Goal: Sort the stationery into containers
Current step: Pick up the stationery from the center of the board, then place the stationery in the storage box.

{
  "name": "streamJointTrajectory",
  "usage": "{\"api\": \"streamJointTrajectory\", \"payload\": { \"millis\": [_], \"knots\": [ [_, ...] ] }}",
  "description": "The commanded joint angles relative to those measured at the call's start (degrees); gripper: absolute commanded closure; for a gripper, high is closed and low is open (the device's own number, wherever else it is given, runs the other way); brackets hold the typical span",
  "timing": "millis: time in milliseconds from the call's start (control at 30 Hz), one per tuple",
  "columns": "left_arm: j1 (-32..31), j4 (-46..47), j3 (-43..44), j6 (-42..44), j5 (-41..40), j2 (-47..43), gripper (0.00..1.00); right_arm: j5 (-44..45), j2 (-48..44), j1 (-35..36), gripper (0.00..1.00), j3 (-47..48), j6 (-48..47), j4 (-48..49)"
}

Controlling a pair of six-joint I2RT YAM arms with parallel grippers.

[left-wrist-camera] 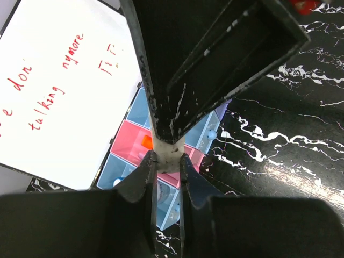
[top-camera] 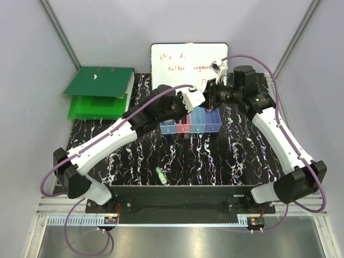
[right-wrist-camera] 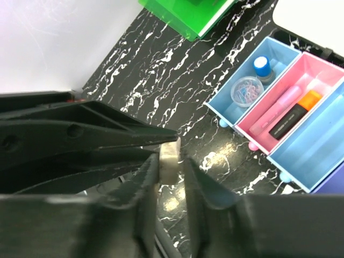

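My two grippers meet above the row of bins (top-camera: pixel 191 124) at the back of the table. My left gripper (left-wrist-camera: pixel 167 167) is shut on the small grey-white block (left-wrist-camera: pixel 168 153). My right gripper (right-wrist-camera: pixel 171 161) straddles the same block (right-wrist-camera: pixel 170 156); the block rests against one finger, with a small gap to the other. The pink bin (right-wrist-camera: pixel 322 67) holds a lilac stick (right-wrist-camera: pixel 282 105) and an orange-tipped black piece (right-wrist-camera: pixel 301 107). The light blue bin beside it holds a blue-capped bottle (right-wrist-camera: pixel 262 65) and a tub of paper clips (right-wrist-camera: pixel 246 90). A green clip-like piece (top-camera: pixel 160 173) lies on the table near the front.
The white whiteboard (top-camera: pixel 188 59) with red writing leans behind the bins. The green ring binder (top-camera: pixel 99 91) lies at the back left. The table top is black marbled (top-camera: pixel 226 161). Grey walls close in both sides.
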Motion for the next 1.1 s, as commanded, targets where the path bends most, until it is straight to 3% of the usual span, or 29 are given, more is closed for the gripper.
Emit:
{"api": "streamJointTrajectory", "payload": {
  "millis": [0, 33, 67, 133, 167, 200, 233, 467, 633, 800, 967, 1067],
  "knots": [
    [-0.18, 2.66, 2.44, -0.19, 0.91, -0.48, 1.00, 2.08, -1.80, -0.21, 0.84, 0.28, -0.20, 2.25],
    [-0.18, 2.57, 2.26, -0.28, 0.99, -0.57, 1.00, 2.69, -1.80, -0.21, 1.00, 0.28, -0.20, 2.25],
    [-0.18, 2.40, 2.26, -0.37, 1.00, -0.66, 1.00, 2.96, -1.80, -0.21, 1.00, 0.28, -0.20, 2.16],
    [-0.18, 2.22, 2.00, -0.46, 0.65, -0.75, 0.81, 3.14, -1.89, -0.21, 1.00, 0.45, -0.20, 1.99],
    [-0.27, 2.22, 1.82, -0.54, 0.21, -1.10, 0.37, 3.23, -1.89, -0.21, 1.00, 0.37, -0.20, 2.07],
    [-0.27, 2.13, 1.21, 0.06, -0.14, -1.36, 0.14, 3.40, -1.89, -0.21, 1.00, 0.45, -0.29, 2.07],
    [-0.27, 2.13, 0.60, 0.33, -1.80, -1.80, 0.01, 4.27, -1.89, -0.21, 1.00, 0.54, -0.38, 1.81],
    [0.17, 1.08, -12.40, 3.41, -6.39, -13.64, 0.01, 12.09, -0.40, -0.21, 1.00, 1.33, -3.62, 0.84],
    [0.17, -4.62, -23.65, 9.28, 1.67, -21.04, 0.01, 20.17, 5.56, -0.21, 1.00, 2.91, -7.31, 0.76],
    [0.17, -11.40, -34.02, 32.11, 12.66, -26.49, 0.01, 21.43, 13.38, -0.39, 1.00, 6.16, -12.94, -0.03],
    [-0.01, -12.55, -41.94, 55.39, 17.52, -28.61, 0.01, 20.98, 19.81, -0.30, 1.00, 10.38, -14.78, -0.12],
    [-0.01, -12.63, -41.34, 59.30, 18.83, -24.59, 0.01, 21.86, 23.68, -0.21, 1.00, 12.22, -16.28, -0.21]
  ]
}}
